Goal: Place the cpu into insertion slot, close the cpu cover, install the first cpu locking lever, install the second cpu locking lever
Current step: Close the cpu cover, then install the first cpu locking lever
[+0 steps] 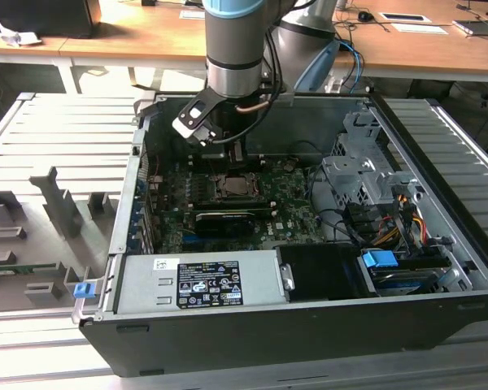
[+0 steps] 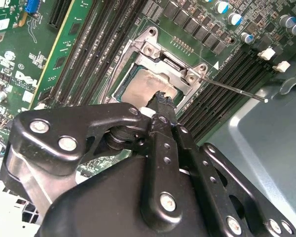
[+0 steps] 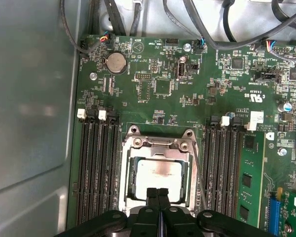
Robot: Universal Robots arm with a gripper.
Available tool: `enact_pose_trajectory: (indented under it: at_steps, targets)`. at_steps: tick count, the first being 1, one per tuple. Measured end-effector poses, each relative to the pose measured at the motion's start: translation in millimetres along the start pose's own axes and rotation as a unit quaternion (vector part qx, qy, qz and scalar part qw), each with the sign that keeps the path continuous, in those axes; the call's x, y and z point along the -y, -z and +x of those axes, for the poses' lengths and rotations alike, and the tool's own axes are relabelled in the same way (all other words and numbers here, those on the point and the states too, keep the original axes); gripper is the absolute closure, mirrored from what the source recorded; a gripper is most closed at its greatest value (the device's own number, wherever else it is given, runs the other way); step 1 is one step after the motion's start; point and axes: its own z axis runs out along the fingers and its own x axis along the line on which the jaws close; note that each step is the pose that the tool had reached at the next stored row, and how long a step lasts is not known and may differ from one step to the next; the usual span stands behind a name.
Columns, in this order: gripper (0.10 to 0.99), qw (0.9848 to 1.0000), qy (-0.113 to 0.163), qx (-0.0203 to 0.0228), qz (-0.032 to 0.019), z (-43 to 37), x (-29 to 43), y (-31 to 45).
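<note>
The cpu (image 3: pixel 155 170) lies with its silver top up in the insertion slot (image 3: pixel 129 180) on the green motherboard (image 3: pixel 158 89). The cpu cover (image 3: pixel 158 148) lies flat around it as a grey metal frame. A thin wire locking lever (image 2: pixel 237 91) sticks out from one corner of the socket, raised off the board; a second wire locking lever (image 3: pixel 198 173) is along the socket's side. My gripper (image 3: pixel 158 193) is shut with nothing between its fingers. Its tips hover just over the cpu's edge (image 2: pixel 138 89). In the exterior view the gripper (image 1: pixel 237 154) hangs above the socket (image 1: pixel 234 187).
Memory slots (image 3: pixel 96 168) flank the socket on both sides. The open grey computer case (image 1: pixel 439 244) has walls all round, with a drive cage (image 1: pixel 362 175) and cables on the exterior view's right. A long black card (image 1: pixel 224 219) lies in front of the socket.
</note>
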Motion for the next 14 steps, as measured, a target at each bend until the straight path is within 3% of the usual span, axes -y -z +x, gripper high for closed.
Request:
enact_pose_trajectory:
  at_steps: [5,13,14]
  targets:
    - [0.980,1.0000,0.000,0.0000,0.0000,0.1,1.1,0.1]
    - [0.980,1.0000,0.000,0.0006,0.0000,1.0,0.2,20.5]
    - [0.980,1.0000,0.000,0.0007,0.0001,1.3,-0.1,27.7]
